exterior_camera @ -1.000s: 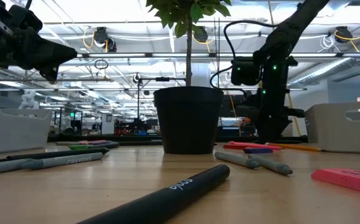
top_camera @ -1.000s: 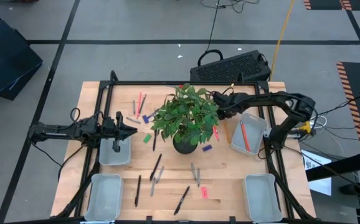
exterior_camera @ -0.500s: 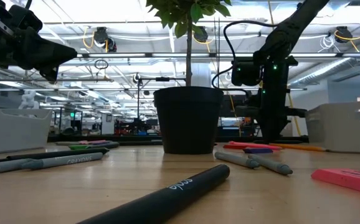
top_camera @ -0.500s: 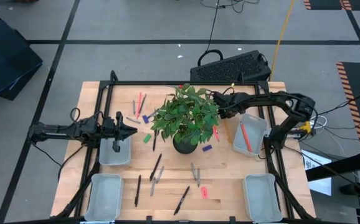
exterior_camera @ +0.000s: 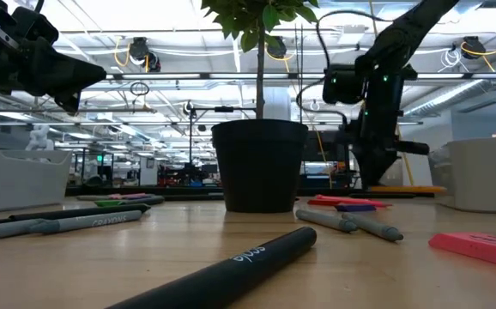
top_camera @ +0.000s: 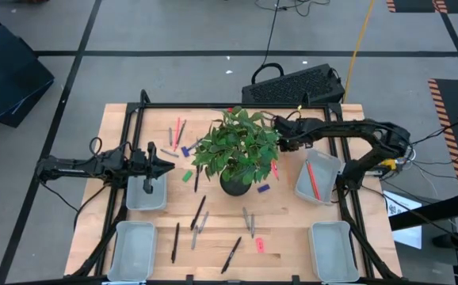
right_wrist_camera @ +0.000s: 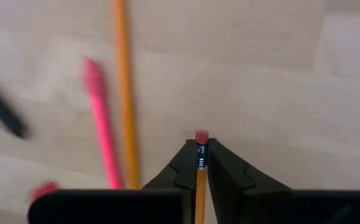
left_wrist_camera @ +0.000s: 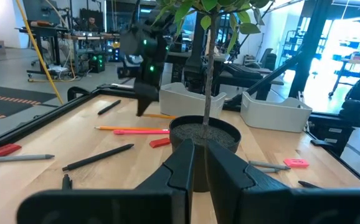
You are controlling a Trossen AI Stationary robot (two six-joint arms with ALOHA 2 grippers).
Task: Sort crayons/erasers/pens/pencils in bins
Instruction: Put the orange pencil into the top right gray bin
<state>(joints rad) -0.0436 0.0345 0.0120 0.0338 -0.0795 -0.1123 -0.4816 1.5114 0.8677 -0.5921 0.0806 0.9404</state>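
Two arms up. Right end effector [right_wrist_camera: 198,163] clamped on a pencil [right_wrist_camera: 198,186], eraser tip fwd, hovering over tabletop [top_camera: 292,214] behind the plant [top_camera: 237,154]. Pencil bin [top_camera: 318,176] lies toward me from it, red one inside. I'd swing back, align w/ bin's long axis. Left end effector [left_wrist_camera: 198,165] closed, empty, over its bin [top_camera: 145,194].

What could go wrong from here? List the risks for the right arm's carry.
1. The right claw pinches a pencil close to its eraser end, so the long stick could pivot or slip during the carry.
2. That claw sits beside the plant; swinging out could snag leaves.
3. The bin on the right already holds a red stick and sits skewed, so a drop could miss.
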